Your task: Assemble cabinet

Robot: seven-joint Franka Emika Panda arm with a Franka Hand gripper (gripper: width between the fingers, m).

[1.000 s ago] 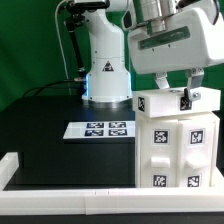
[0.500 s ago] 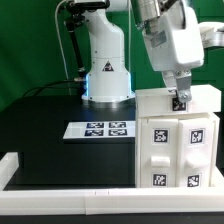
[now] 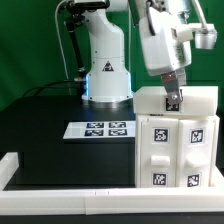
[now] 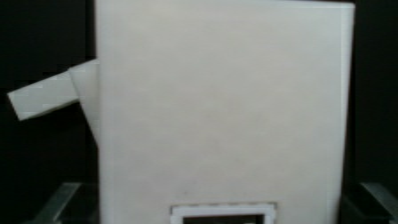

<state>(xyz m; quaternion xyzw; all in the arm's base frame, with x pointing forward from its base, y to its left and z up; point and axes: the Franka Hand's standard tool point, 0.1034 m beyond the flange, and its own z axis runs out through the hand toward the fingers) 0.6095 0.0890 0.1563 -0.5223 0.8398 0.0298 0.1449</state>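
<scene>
The white cabinet [image 3: 175, 140] stands on the black table at the exterior view's right, with tagged drawer-like blocks on its front. My gripper [image 3: 172, 100] hangs at the cabinet's top edge, pointing down. In the wrist view a plain white cabinet panel [image 4: 214, 100] fills the space between my fingers [image 4: 59, 203], and a tag edge shows close to the camera. The jaws are closed on the panel. My gripper [image 4: 214, 205] holds the panel.
The marker board [image 3: 103, 129] lies flat on the black table in front of the arm's base [image 3: 105, 70]. A low white rail [image 3: 60, 178] edges the table's front. In the wrist view a slanted white strip [image 4: 54, 95] shows beside the cabinet.
The wrist has turned in place. The jaws stay equally wide. The cabinet has not moved.
</scene>
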